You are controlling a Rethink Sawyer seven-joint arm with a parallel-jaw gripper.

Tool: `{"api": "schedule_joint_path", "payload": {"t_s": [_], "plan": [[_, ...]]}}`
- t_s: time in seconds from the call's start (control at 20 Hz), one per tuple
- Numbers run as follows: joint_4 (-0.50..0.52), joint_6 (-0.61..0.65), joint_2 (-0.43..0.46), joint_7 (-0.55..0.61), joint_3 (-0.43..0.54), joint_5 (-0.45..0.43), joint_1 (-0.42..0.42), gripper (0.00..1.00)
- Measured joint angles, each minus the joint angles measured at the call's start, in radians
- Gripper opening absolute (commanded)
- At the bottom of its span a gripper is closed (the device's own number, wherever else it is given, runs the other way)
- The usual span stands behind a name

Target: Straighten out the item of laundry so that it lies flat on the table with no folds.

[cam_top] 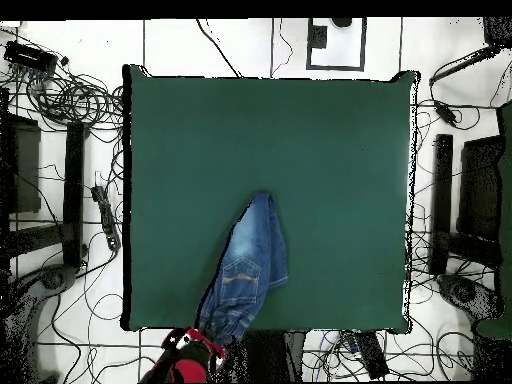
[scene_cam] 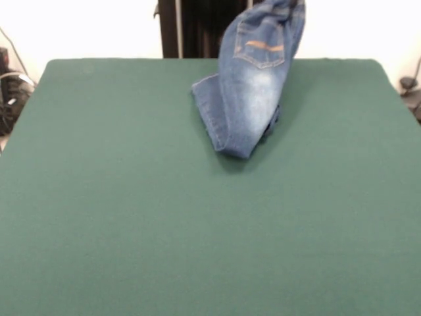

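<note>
**Jeans hoisted by the waist, legs trailing on the table**

The small blue denim jeans (scene_cam: 253,85) hang lifted at the robot's side of the table, waistband end up and out past the top of the front view, back pocket with its tan stitching facing the camera. The lower part sags down onto the green table (scene_cam: 131,210), where the leg ends lie doubled over in a thick fold, with one cuff poking out to the side. In the overhead view the jeans (cam_top: 250,265) stretch as a narrow strip from near the table's middle back to the edge by the robot, which fits a garment being pulled up and away by one end so its own weight draws the folds out.

The gripper (cam_top: 205,345) shows only from above, as a red and black end just off the table's edge, touching the upper end of the denim. Its claw is clenched on the cloth and holds the raised waist there.

The task looks far from done: the jeans are bunched and folded, not flat. Around the table lie cables and dark equipment on a pale floor.
</note>
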Motion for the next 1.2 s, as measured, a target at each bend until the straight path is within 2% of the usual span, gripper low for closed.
{"api": "schedule_joint_path", "payload": {"t_s": [0.25,0.55,0.7,0.8,0.9,1.1,1.2], "plan": [[-0.002,0.097,-0.074,0.0,-0.077,0.014,0.141,0.0],[-0.076,0.222,-0.095,0.033,-0.168,0.077,0.424,0.0],[-0.144,0.321,-0.082,0.138,-0.243,0.12,0.621,0.0],[-0.169,0.36,-0.08,0.193,-0.269,0.134,0.688,0.0],[-0.207,0.432,-0.081,0.311,-0.308,0.156,0.793,0.0],[-0.255,0.544,-0.086,0.5,-0.343,0.179,0.896,0.0],[-0.27,0.583,-0.087,0.562,-0.352,0.183,0.919,0.0]]}}
